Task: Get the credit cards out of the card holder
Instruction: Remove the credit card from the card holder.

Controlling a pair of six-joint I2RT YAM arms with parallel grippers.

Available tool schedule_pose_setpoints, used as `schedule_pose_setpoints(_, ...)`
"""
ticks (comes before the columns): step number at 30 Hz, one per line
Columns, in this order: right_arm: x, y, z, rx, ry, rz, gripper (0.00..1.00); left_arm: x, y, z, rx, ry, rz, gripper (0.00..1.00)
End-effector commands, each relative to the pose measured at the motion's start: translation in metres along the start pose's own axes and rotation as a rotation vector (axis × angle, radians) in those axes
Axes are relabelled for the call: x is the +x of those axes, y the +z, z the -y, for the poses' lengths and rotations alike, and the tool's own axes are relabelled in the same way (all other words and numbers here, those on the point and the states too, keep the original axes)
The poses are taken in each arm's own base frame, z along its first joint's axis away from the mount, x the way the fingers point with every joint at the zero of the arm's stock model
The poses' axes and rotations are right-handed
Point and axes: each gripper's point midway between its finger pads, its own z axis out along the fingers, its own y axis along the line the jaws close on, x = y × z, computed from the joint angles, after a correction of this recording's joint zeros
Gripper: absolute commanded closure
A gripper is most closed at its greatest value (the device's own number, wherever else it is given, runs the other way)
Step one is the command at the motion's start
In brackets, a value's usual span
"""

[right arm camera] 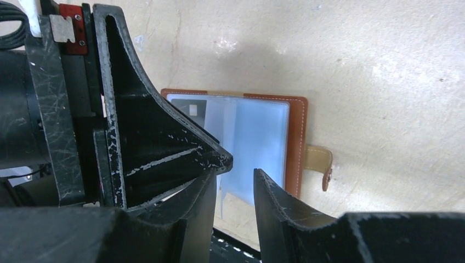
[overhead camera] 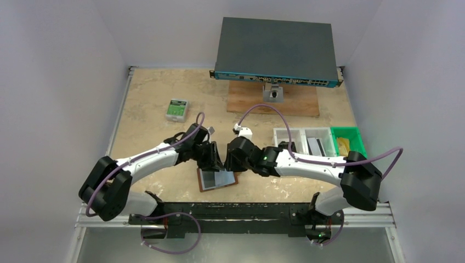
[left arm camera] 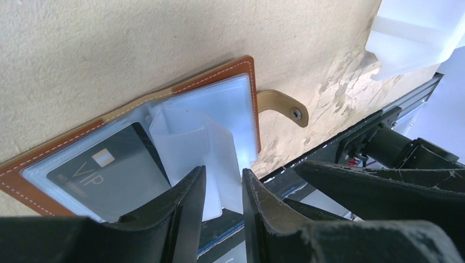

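Observation:
The card holder (overhead camera: 217, 179) lies open on the table near the front edge, brown leather with clear sleeves. In the left wrist view (left arm camera: 241, 71) a dark VIP card (left arm camera: 107, 172) sits in its left sleeve, a clear sleeve page (left arm camera: 186, 142) stands up in the middle, and the snap tab (left arm camera: 285, 107) sticks out. My left gripper (overhead camera: 214, 163) hangs over the holder's far edge, its jaws (left arm camera: 224, 183) slightly apart with the clear sleeve page between them. My right gripper (overhead camera: 231, 163) faces it, close by, jaws (right arm camera: 234, 181) also slightly apart but empty. The holder (right arm camera: 296, 137) shows past them.
A network switch (overhead camera: 277, 52) sits on a wooden board (overhead camera: 299, 104) at the back. A small green-and-white box (overhead camera: 177, 109) lies at the back left. White bins (overhead camera: 304, 138) and a green bin (overhead camera: 351, 139) stand at the right. A metal rail (overhead camera: 257, 211) runs along the front edge.

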Motion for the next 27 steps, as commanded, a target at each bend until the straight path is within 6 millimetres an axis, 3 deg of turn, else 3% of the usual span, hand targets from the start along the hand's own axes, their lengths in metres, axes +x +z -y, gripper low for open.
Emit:
schedule_pose_setpoints(1, -0.008, -0.009, 0.007, 0.026, 0.022, 0.048, 0.69, -0.010, 0.001, 0.017, 0.019, 0.018, 0.014, 0.70)
schedule_pose_setpoints(23, 0.002, -0.009, 0.018, 0.041, 0.028, 0.032, 0.69, -0.019, 0.045, 0.045, 0.135, 0.048, -0.070, 0.66)
schedule_pose_setpoints(27, 0.009, -0.002, 0.005, -0.012, -0.010, 0.005, 0.70, -0.018, 0.050, 0.047, 0.165, 0.054, -0.080, 0.65)
